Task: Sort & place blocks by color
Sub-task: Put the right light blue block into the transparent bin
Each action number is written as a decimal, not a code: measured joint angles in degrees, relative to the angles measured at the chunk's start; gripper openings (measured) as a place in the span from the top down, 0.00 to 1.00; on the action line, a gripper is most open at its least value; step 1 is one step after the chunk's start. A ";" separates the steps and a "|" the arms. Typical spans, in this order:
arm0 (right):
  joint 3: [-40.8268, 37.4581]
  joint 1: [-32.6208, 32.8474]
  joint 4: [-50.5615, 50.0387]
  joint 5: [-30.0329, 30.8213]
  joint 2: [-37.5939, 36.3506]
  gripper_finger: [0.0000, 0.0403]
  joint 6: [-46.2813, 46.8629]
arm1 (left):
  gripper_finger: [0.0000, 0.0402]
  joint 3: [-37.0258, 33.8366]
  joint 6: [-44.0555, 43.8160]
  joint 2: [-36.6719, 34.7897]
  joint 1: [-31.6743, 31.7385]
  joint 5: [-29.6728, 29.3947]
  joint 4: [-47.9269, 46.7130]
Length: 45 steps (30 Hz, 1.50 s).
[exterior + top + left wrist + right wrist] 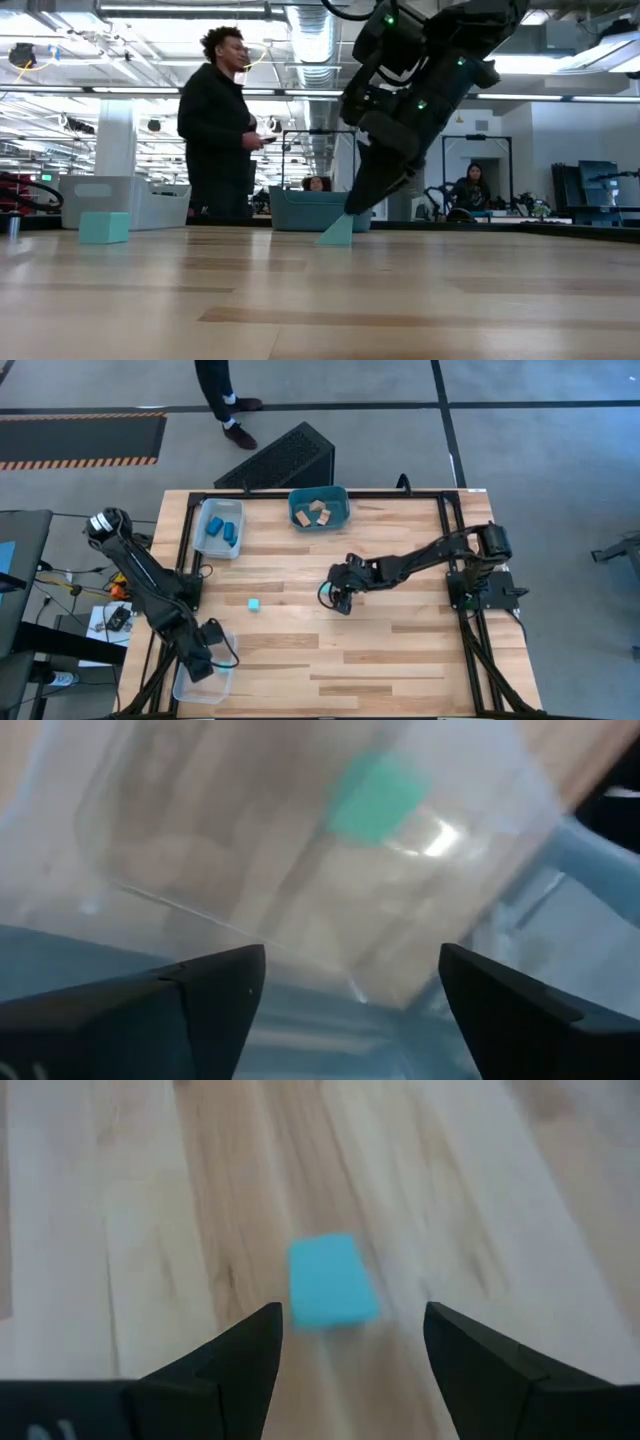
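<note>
My right gripper is down low near the middle of the table. Its fingers are spread wide apart w/ nothing pinched. A pale cyan block sits on the wood just in front of them, in line with the gap but not touching. In the low view that block looks wedge-shaped, right under my right gripper.

A 2nd pale cyan block sits alone on the wood, to the left of my right gripper & well apart from it.

My left gripper is at the front left corner, over a clear tray. Its fingers are spread too, holding nothing. Through the tray wall I see one blurry cyan block inside.

At the back left is another clear tray w/ darker blue blocks in it. Next to it is the teal tub w/ tan wood blocks inside.

A person stands behind the table, holding smth small I can't make out.
</note>
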 joint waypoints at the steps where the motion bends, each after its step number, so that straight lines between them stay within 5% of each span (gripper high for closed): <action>1: 0.08 -0.18 1.26 0.05 0.59 0.34 -1.33 | 0.29 0.63 0.03 -0.33 0.13 -0.24 -0.01; 6: 0.11 -1.52 4.61 -2.94 3.90 0.34 -4.44 | 0.29 4.01 2.17 -2.99 2.14 -6.29 -0.40; 15: 0.26 -2.57 5.04 -4.48 6.00 0.35 -5.98 | 0.29 9.63 11.01 -9.48 7.86 -26.85 -6.59; 23: 1.28 -2.57 5.07 -4.51 5.51 0.55 -7.02 | 0.29 9.92 22.45 -13.57 16.68 -38.73 -8.56; 27: 3.77 -2.53 4.81 -5.85 5.51 0.68 -7.08 | 0.29 9.69 25.16 -13.74 23.16 -38.76 -8.43; 35: 12.05 -1.45 -2.16 -4.67 5.49 0.66 -12.25 | 0.29 4.27 30.06 -13.73 34.47 -32.25 0.07; 45: 23.95 2.45 -8.79 3.64 4.75 0.67 -24.45 | 0.29 -8.03 32.87 -14.93 46.33 -21.40 35.81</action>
